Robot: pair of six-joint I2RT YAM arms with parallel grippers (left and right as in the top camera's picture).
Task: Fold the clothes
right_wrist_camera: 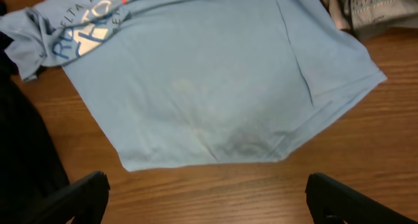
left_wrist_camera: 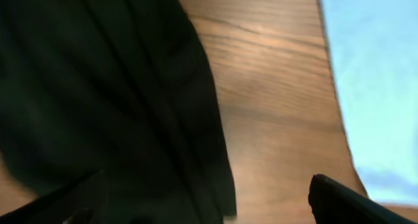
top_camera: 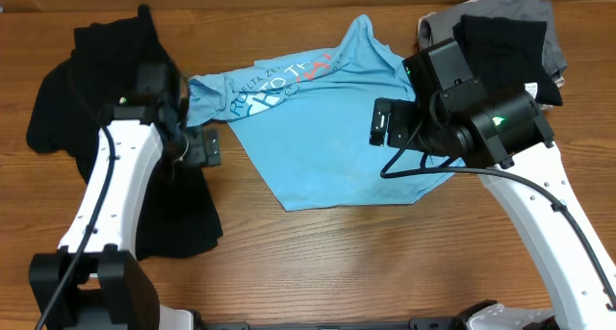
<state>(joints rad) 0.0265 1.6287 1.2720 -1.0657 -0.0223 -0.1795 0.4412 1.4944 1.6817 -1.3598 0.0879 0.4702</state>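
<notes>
A light blue T-shirt [top_camera: 318,128] with printed lettering lies spread on the wooden table [top_camera: 385,263]; it also shows in the right wrist view [right_wrist_camera: 209,80] and at the right edge of the left wrist view [left_wrist_camera: 379,74]. A black garment [top_camera: 87,109] lies crumpled at the left and fills the left of the left wrist view [left_wrist_camera: 98,106]. My left gripper [left_wrist_camera: 206,208] is open and empty over the black garment's edge, beside the shirt's left sleeve. My right gripper [right_wrist_camera: 206,204] is open and empty, above the right side of the shirt.
A pile of grey and black clothes [top_camera: 510,32] sits at the back right, and its edge shows in the right wrist view [right_wrist_camera: 372,8]. Bare wood runs along the table's front [top_camera: 366,272].
</notes>
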